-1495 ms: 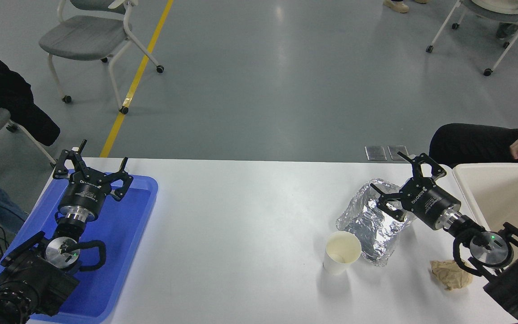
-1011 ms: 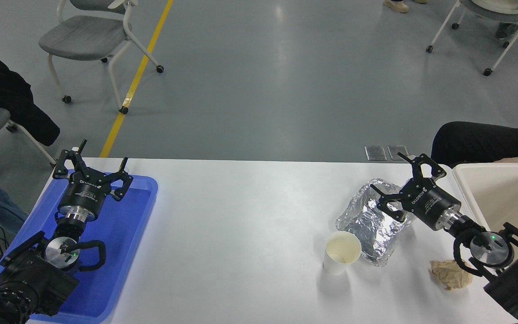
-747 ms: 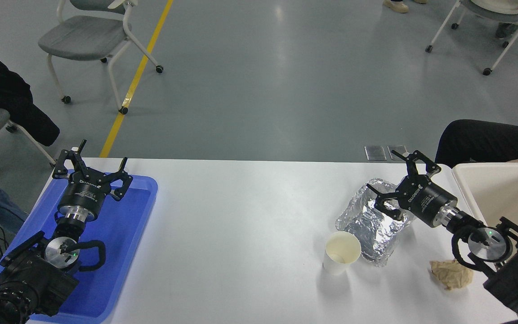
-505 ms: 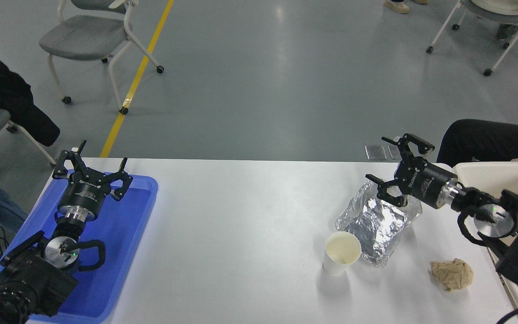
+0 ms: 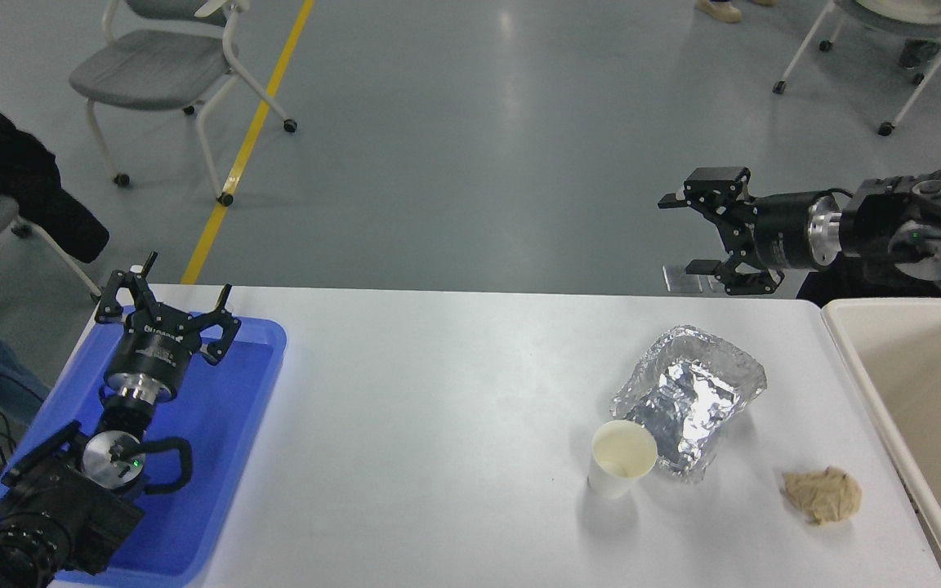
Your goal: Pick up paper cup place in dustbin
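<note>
The white paper cup (image 5: 622, 469) stands upright on the white table (image 5: 438, 392), touching the front left corner of a crumpled silver foil tray (image 5: 689, 396). The cream dustbin (image 5: 920, 408) stands at the table's right end. My right gripper (image 5: 689, 234) is open and empty, raised high above the table's far edge, pointing left, well above and behind the cup. My left gripper (image 5: 167, 306) is open and empty, parked over the blue tray (image 5: 217, 425) at the lower left.
A crumpled brown paper wad (image 5: 822, 493) lies right of the cup, near the dustbin. Chairs stand on the grey floor beyond the table. A dark jacket hangs at the far left edge.
My right arm has lifted from just over the foil tray up and back, turning to point left. The foil tray now shows whole. The cup has not moved.
</note>
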Tool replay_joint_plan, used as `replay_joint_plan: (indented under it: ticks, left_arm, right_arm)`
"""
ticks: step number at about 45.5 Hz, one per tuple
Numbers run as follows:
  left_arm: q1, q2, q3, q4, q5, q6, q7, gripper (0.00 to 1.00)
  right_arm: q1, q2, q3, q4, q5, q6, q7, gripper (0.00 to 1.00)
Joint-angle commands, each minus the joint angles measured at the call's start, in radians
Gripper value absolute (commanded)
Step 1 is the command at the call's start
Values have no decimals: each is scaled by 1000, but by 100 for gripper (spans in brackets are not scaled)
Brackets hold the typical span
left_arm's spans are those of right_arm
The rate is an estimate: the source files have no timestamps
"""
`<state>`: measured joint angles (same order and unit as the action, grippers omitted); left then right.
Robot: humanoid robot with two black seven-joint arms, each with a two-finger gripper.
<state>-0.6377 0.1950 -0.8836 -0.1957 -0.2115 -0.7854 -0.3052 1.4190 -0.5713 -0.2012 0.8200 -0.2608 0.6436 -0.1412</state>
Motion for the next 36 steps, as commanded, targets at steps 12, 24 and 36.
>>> replay_joint_plan:
  ticks: [12,24,36]
  left_arm:
    - [0,0,0,1,0,0,0,100]
    - [1,1,0,-2,0,0,0,100]
    - [1,1,0,1,0,0,0,100]
  right_arm:
    - [547,30,-622,442,-71,2,-14,100]
    - [730,148,-811,643,-55,34,-15,100]
    - [833,261,-897,692,140,79,-15,100]
